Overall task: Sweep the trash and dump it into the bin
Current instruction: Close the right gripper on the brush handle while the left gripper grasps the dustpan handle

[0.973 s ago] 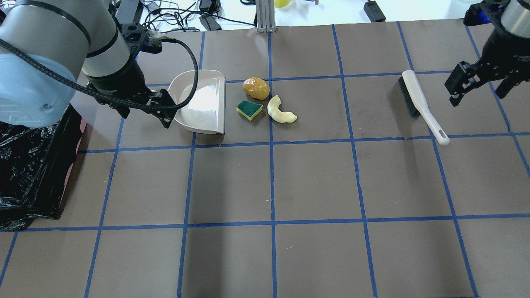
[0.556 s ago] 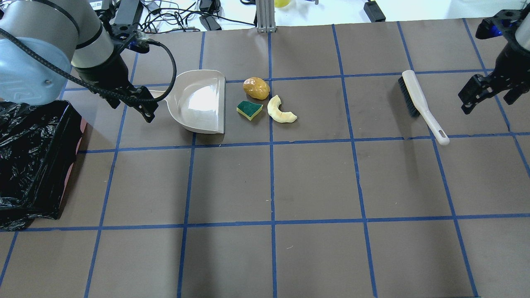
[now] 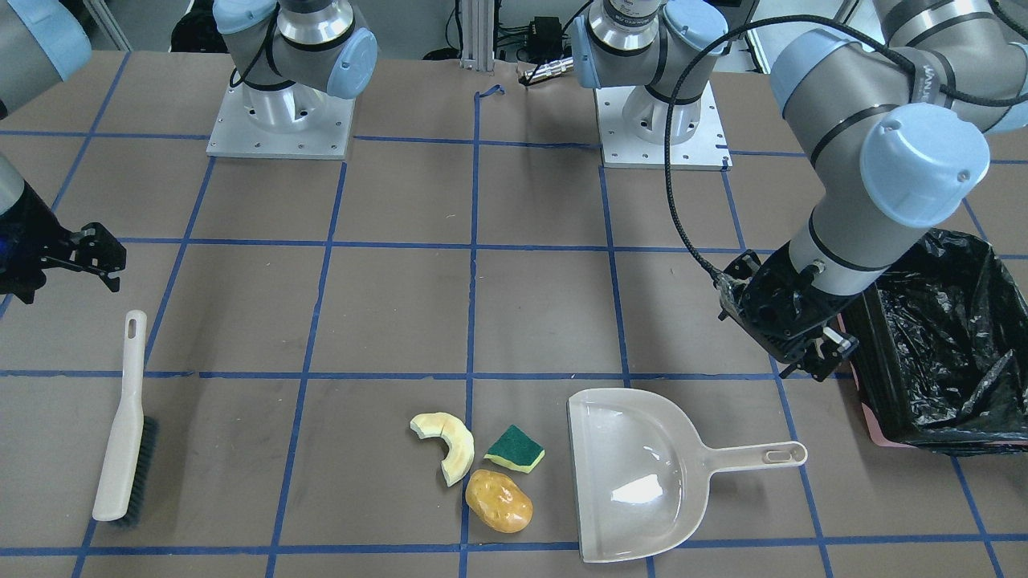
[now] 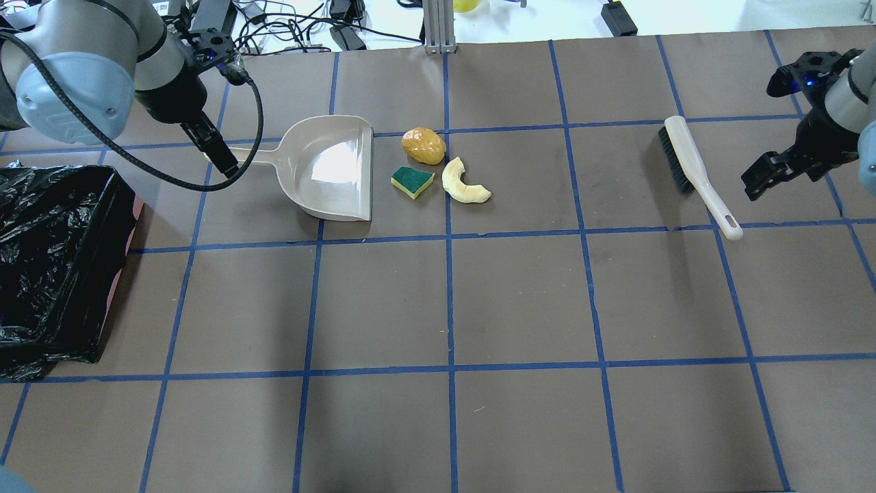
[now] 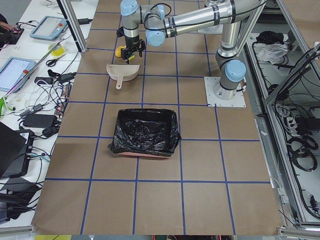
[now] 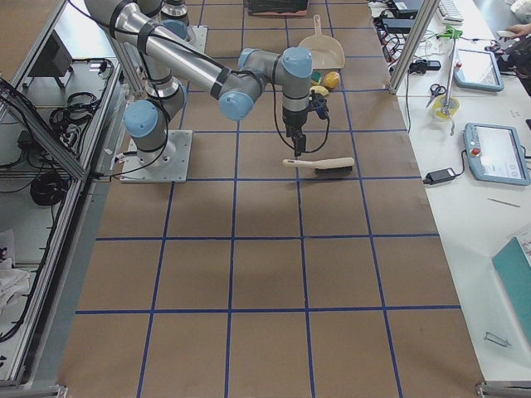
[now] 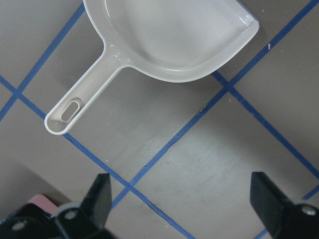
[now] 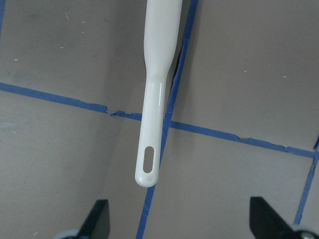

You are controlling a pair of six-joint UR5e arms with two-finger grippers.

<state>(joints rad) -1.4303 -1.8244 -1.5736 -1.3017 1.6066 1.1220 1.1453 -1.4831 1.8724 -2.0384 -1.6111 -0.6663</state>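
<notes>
The trash lies together on the table: a pale yellow squash slice (image 4: 464, 183), a green-and-yellow sponge wedge (image 4: 412, 181) and a golden-brown potato-like lump (image 4: 423, 145). A beige dustpan (image 4: 328, 168) lies just left of them, its mouth facing them. My left gripper (image 4: 219, 154) is open and empty above the end of the dustpan handle (image 7: 75, 107), not touching it. A beige hand brush (image 4: 691, 168) lies at the right. My right gripper (image 4: 763, 177) is open and empty beside the end of the brush handle (image 8: 149, 169). The black-lined pink bin (image 4: 61, 226) stands at the left edge.
Blue tape lines form a grid on the brown table. Cables and boxes lie beyond the far edge (image 4: 301, 27). The two arm bases (image 3: 281, 120) stand at the robot's side. The bin also shows in the front-facing view (image 3: 940, 337), right of the left gripper (image 3: 807, 353).
My left gripper has moved left and back from the dustpan's body to its handle end, uncovering the bin. My right gripper has shifted down toward the brush handle's end. Nothing on the table moved.
</notes>
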